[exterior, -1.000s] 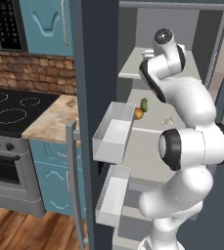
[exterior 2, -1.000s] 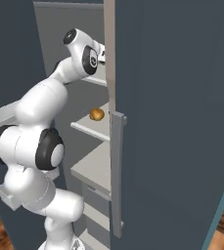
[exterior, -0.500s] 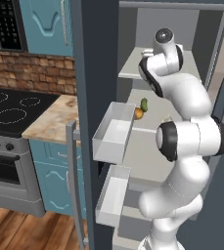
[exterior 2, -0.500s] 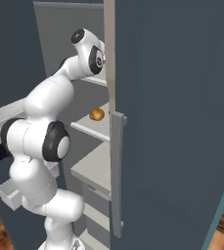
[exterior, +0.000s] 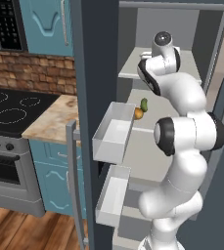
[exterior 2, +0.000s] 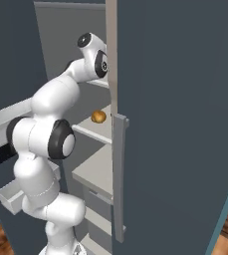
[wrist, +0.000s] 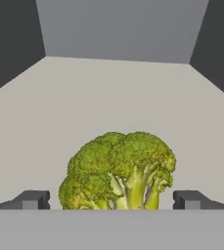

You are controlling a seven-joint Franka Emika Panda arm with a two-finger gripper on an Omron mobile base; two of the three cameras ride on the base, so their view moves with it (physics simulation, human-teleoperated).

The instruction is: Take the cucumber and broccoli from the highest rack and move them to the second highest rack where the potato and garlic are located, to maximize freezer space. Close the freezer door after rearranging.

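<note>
Broccoli (wrist: 119,173) sat near the top rack's (wrist: 59,107) front edge, between the wide-open gripper (wrist: 111,199) fingers; closing on it seemed next.

Kitchen, stove (exterior: 8,110), brick backsplash (exterior: 30,73), open freezer (exterior: 96,73)

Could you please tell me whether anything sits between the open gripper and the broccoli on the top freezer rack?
Nothing visible does. In the hand view the green, bushy-headed broccoli lies on the pale grey rack right ahead of the open gripper, its two dark fingers standing apart on either side of it, with no other item between.
</note>
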